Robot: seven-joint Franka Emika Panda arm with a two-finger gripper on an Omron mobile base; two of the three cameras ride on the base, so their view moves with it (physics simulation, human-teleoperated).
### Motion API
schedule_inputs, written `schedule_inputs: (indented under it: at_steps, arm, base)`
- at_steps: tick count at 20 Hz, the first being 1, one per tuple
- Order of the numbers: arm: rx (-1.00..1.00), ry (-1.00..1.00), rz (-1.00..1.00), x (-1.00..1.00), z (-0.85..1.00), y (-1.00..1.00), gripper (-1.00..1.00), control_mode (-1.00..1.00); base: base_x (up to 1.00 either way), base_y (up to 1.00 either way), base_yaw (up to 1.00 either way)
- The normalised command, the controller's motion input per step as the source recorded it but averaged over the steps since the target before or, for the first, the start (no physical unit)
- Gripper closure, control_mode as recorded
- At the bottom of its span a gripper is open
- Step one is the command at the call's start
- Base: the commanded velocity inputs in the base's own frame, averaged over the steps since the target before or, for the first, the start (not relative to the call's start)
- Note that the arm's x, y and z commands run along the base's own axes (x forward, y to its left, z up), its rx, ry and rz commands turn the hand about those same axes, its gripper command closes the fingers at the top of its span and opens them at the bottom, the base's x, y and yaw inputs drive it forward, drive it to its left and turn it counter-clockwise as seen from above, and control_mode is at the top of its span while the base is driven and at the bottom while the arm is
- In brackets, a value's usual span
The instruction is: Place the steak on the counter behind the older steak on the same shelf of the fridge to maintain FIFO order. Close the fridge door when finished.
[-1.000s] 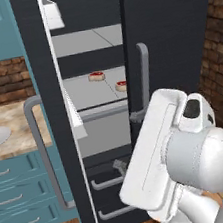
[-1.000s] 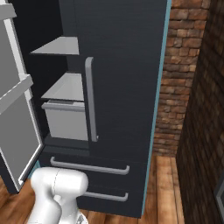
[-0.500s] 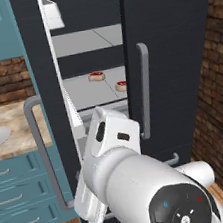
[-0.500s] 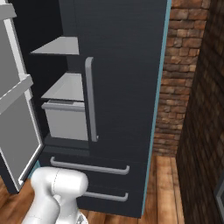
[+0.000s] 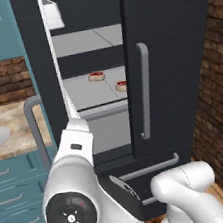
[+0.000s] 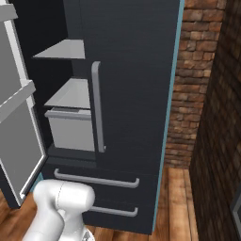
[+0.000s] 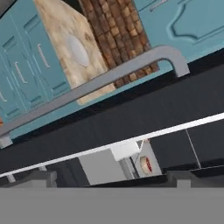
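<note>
Two steaks [image 5: 96,76] sit on the shelf [image 5: 93,91]; the fridge [image 5: 175,48] door [image 5: 64,103] stands ajar. Gripper jaws spread wide, empty; a clumsy push could miss the door's edge.

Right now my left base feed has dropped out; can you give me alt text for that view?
The fridge has its left door open, and two small raw steaks lie apart on the light-grey shelf above a grey drawer front. The white arm fills the lower foreground, with the marbled counter and teal drawers at left.
</note>
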Motion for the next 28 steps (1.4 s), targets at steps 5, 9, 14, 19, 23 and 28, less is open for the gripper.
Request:
schedule_inputs:
  at_steps: [5, 9, 14, 19, 23, 28]
  arm:
    - [-0.21, -0.1, -0.1, 0.14, -0.3, 0.56, -1.0, -1.0]
    - [-0.21, -0.12, -0.12, 0.13, -0.21, 0.46, -1.0, -1.0]
    - [-0.14, -0.01, -0.11, 0.67, -0.32, 0.28, -1.0, -1.0]
    - [-0.11, 0.0, -0.07, 0.78, -0.37, 0.31, -1.0, -1.0]
    - [-0.02, 0.0, -0.09, 0.14, -0.19, -0.2, -1.0, -1.0]
    - [0.0, 0.0, -0.03, 0.15, -0.19, -0.65, -1.0, -1.0]
  base:
    - [0.0, 0.0, 0.0]
    - [0.0, 0.0, 0.0]
    - [0.0, 0.0, 0.0]
    - [0.0, 0.0, 0.0]
    - [0.0, 0.0, 0.0]
    - [0.0, 0.0, 0.0]
